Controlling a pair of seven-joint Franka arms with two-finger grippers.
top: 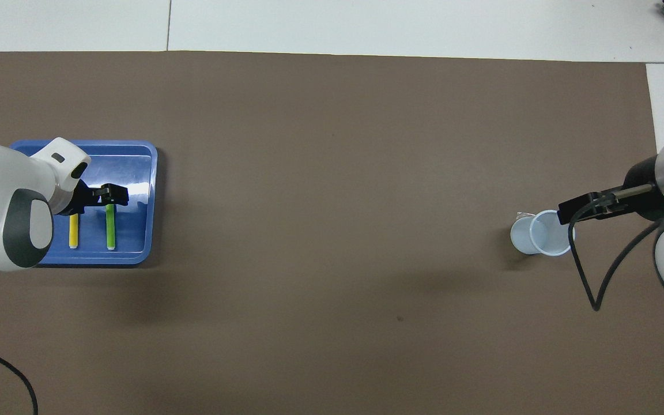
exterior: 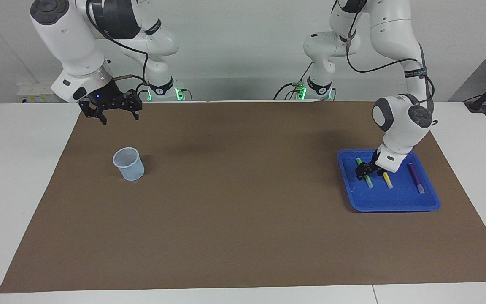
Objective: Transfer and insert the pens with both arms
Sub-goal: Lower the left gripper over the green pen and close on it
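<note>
Left gripper down on the green pen, right arm waiting.

Across the facing view we start with the right gripper (exterior: pixel 116 113) hanging released above the mat, the pale cup (exterior: pixel 129 164) standing apart; then the blue tray (exterior: pixel 395 204), where our left gripper (exterior: pixel 367 169) straddles the green pen (exterior: pixel 368 180) — not clenched, still wide open — yellow pen (exterior: pixel 388 180) beside it, purple pen (exterior: pixel 416 178) outermost.

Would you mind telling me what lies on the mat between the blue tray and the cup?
Nothing: between the blue tray and the cup there is only bare brown mat, as both views show.
</note>
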